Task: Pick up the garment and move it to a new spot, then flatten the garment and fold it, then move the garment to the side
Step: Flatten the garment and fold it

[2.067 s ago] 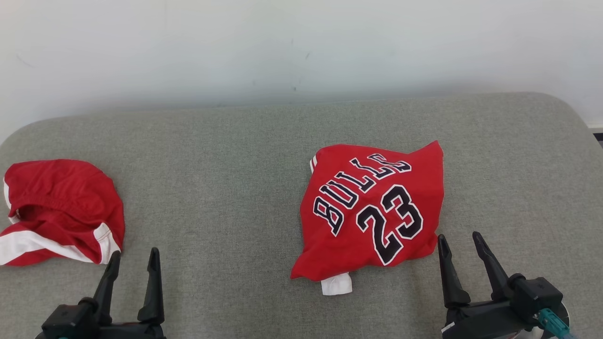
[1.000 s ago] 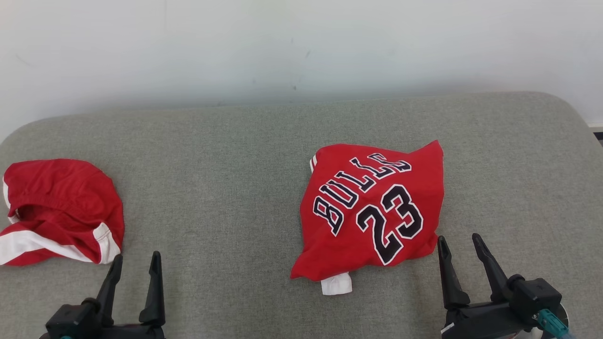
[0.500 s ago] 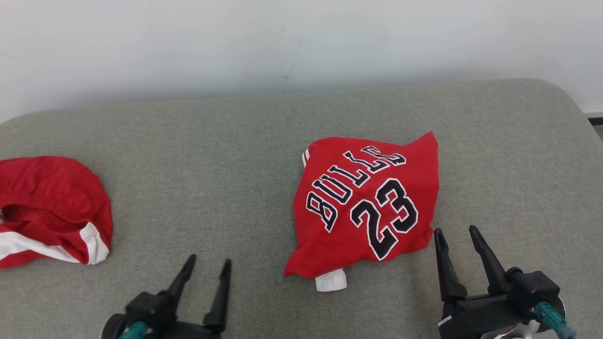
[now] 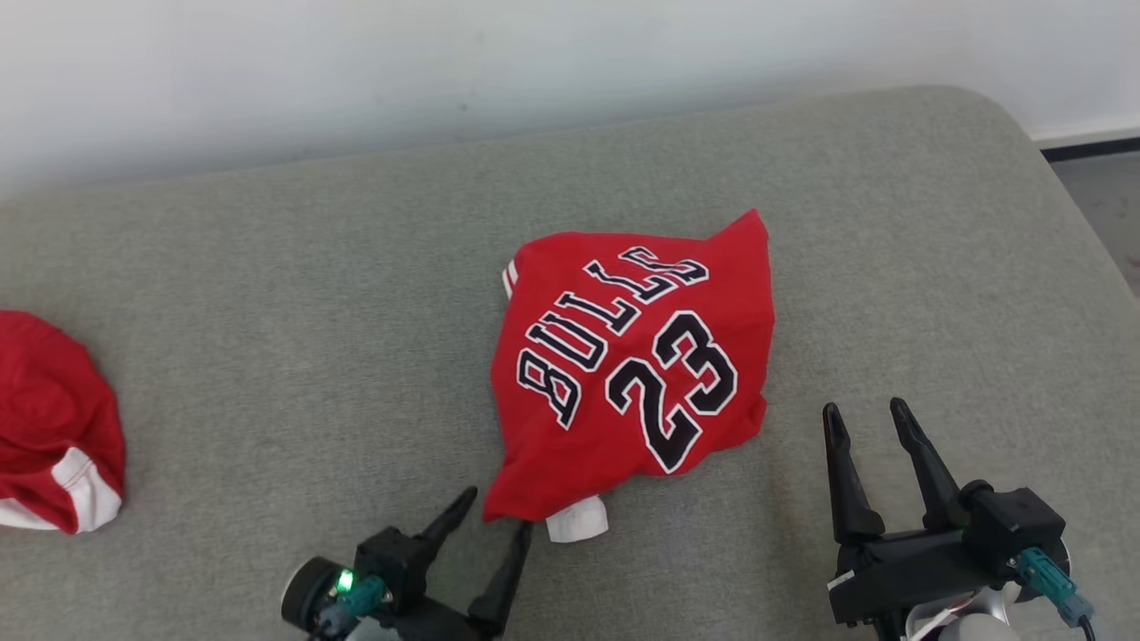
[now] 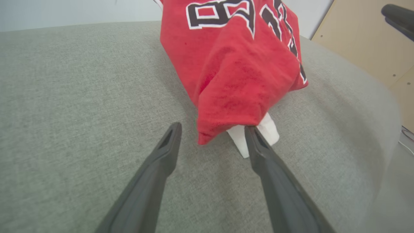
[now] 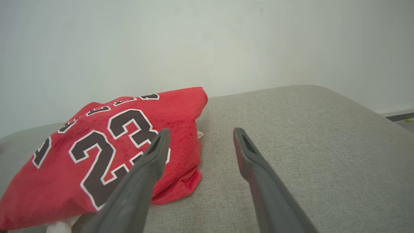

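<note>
At the near corner of the Bulls jersey on the grey cushion, we should nip red cloth, not the white tag, with our spread left gripper; our right gripper stands open.

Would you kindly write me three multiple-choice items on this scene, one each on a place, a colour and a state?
1. Where is the left gripper? A at the near corner of the red fabric "BULLS 23" jersey; B at its far corner; C off the grey padded cushion.
2. What colour is the small fabric tab under that corner? A blue; B white; C black.
3. How is the right gripper? A shut on the jersey; B shut on the tab; C open, empty.
Answers: 1 A, its fingers flank that corner; 2 B, it shows white against the grey; 3 C, its fingers stand apart, nothing between.
</note>
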`<state>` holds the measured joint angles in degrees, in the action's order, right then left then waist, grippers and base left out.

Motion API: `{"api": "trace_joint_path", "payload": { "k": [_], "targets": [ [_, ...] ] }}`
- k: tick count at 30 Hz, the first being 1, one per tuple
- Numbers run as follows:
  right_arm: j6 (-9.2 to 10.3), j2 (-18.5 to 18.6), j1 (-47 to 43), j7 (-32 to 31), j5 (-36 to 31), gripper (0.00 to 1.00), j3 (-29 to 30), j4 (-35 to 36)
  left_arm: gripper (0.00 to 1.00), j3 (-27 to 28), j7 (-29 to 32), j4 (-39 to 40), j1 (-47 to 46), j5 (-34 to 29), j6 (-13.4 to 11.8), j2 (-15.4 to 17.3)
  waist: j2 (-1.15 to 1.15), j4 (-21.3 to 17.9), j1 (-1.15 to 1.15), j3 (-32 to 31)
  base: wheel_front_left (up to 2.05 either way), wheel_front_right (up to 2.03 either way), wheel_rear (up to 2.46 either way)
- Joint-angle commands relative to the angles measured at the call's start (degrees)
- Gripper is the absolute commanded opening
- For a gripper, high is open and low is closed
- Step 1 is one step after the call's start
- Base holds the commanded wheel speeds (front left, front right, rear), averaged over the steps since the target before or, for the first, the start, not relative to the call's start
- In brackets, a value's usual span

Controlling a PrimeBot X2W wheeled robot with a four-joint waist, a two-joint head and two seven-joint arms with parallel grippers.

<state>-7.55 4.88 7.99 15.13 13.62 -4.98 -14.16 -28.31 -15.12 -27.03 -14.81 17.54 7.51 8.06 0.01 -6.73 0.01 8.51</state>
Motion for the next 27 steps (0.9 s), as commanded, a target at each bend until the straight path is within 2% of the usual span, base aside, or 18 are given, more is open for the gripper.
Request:
{"api": "trace_joint_path", "payload": {
  "k": [1, 4, 5, 6, 15, 23, 27],
  "targets": [
    [0.12, -0.2, 0.6, 0.0, 0.3, 1.0, 0.0, 0.2, 1.0, 0.2, -0.1, -1.3, -1.9, 0.6, -0.1, 0.1, -0.01, -1.9, -0.01, 1.5, 0.0, 0.0, 0.0],
    [0.12, -0.4, 1.1, 0.0, 0.4, 1.0, 0.0, 0.2, 1.0, 0.4, -0.1, -3.4, -4.3, 1.0, -0.1, -0.3, -0.01, -2.9, -0.01, 2.1, 0.0, 0.0, 0.0],
    [0.12, -0.5, 1.1, 0.0, 0.4, 1.0, 0.1, 0.2, 0.42, 0.5, -0.1, -3.7, -5.2, 0.9, -0.1, -0.5, -0.01, -3.1, -0.01, 2.2, 0.0, 0.0, 0.0],
    [0.12, -0.5, 1.0, 0.0, 0.4, 1.0, 0.3, 0.2, 0.0, 0.6, -0.1, -3.9, -5.7, 1.0, -0.1, -0.7, -0.01, -3.2, -0.01, 2.3, 0.0, 0.0, 0.0],
    [0.12, -1.0, 0.2, 0.0, 0.3, 1.0, 1.3, 0.0, 0.0, 6.8, -0.1, -0.9, -7.4, 0.3, -1.3, 1.1, -0.01, -1.7, -0.01, 1.7, 0.0, 0.0, 0.0],
    [0.12, -1.5, -0.3, 0.0, 0.4, 1.0, 0.9, -0.7, 0.0, 15.9, -0.1, 8.1, -6.9, -1.7, -4.1, 6.5, -0.01, 0.9, -0.01, -0.5, 0.0, 0.0, 0.0],
    [0.12, -1.7, -0.9, 0.0, 0.4, 1.0, 1.1, -0.8, 0.0, 18.4, -0.1, 12.6, -4.8, -2.6, -5.5, 9.4, -0.01, 1.5, -0.01, -1.2, 0.0, 0.0, 0.0]
  ]
}}
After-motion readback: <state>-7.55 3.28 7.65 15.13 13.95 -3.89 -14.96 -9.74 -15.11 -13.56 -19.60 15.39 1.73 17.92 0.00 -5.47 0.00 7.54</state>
